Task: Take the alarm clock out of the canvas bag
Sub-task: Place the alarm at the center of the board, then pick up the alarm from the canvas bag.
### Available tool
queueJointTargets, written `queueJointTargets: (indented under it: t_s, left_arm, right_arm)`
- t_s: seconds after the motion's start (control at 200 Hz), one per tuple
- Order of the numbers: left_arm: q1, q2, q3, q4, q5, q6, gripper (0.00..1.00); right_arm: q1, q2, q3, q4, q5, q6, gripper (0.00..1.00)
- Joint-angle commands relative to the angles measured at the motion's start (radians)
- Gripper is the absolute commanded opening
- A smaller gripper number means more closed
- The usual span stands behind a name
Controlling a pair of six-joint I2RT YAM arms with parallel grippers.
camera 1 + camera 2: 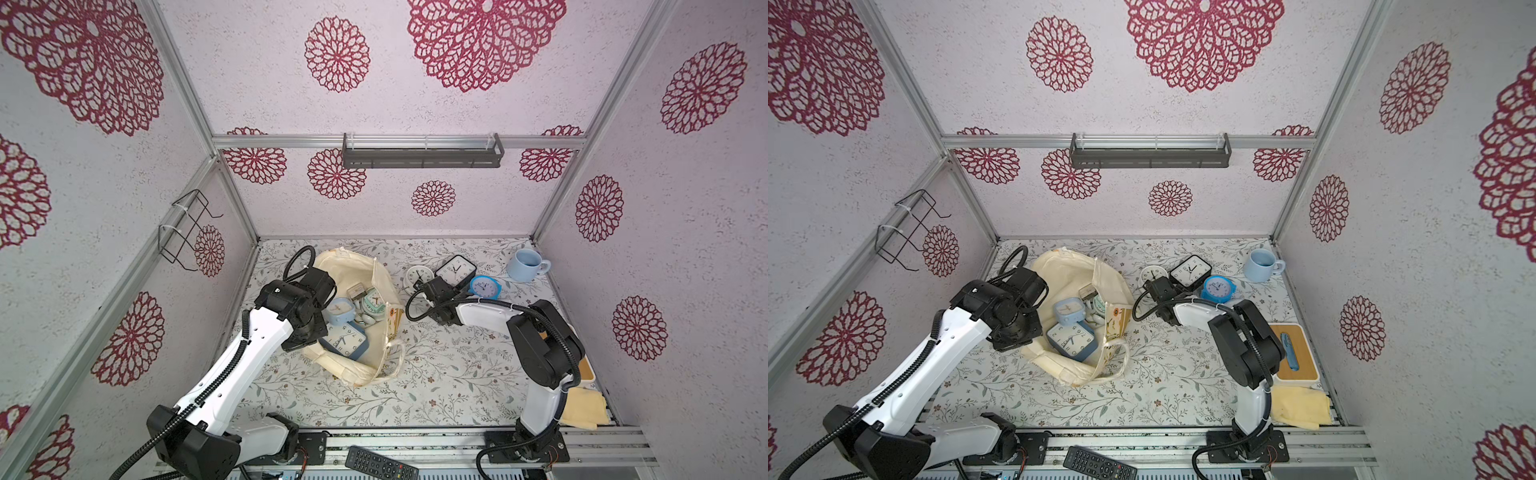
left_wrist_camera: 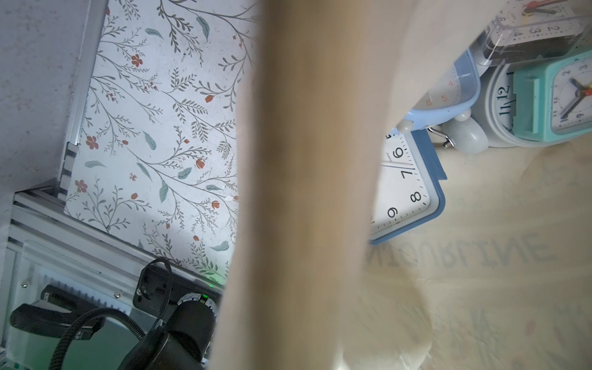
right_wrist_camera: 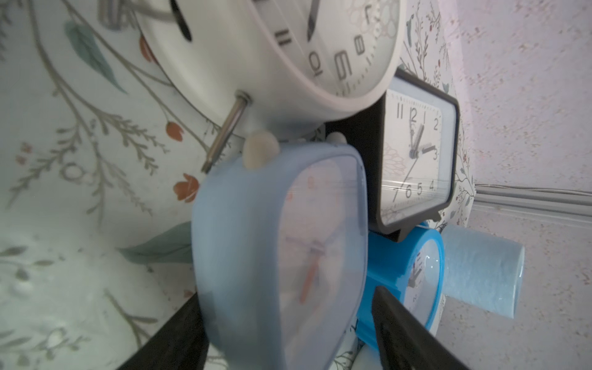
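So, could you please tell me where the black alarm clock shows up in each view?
Top view: the black alarm clock is right of the canvas bag.
Top view: that clock again, same spot.
Left wrist: not in it.
Right wrist: the clock beside the white round clock.
Shared landmark: the bright blue round clock next to it.

Blurred cream canvas bag (image 2: 304, 192) close up; inside it, a blue square clock (image 2: 410, 192) showing 6 to 9, and a mint-green clock (image 2: 538, 102) overlapping a white round clock (image 2: 498, 105). Floral table (image 2: 153, 128) outside.
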Motion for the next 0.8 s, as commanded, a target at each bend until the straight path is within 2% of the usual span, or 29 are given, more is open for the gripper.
queueJointTargets:
  t_s: [0.0, 0.265, 0.355, 0.435, 0.54, 0.71, 0.796]
  left_arm:
    - [0.008, -0.021, 0.028, 0.021, -0.030, -0.016, 0.00]
    - [0.000, -0.040, 0.017, 0.018, -0.008, -0.024, 0.00]
    - [-0.009, -0.043, 0.017, 0.016, 0.000, -0.026, 0.00]
    - [-0.026, -0.049, 0.013, 0.022, 0.006, -0.024, 0.00]
    - [-0.062, -0.061, -0.011, 0.057, 0.025, -0.012, 0.00]
    - [-0.092, -0.082, -0.061, 0.090, 0.062, -0.012, 0.00]
    - [-0.098, -0.091, -0.069, 0.103, 0.078, -0.016, 0.00]
  right_arm:
    - [-0.002, -0.114, -0.025, -0.013, -0.011, 0.038, 0.80]
    - [-0.005, -0.219, -0.079, -0.041, -0.055, 0.074, 0.84]
    - [-0.008, -0.273, -0.066, -0.063, -0.063, 0.120, 0.84]
    - [-0.013, -0.363, -0.035, -0.099, -0.118, 0.182, 0.83]
    - [-0.013, -0.496, 0.056, -0.190, -0.252, 0.288, 0.80]
    - [0.023, -0.677, 0.170, -0.269, -0.602, 0.495, 0.74]
    - [0.092, -0.721, 0.198, -0.259, -0.671, 0.625, 0.73]
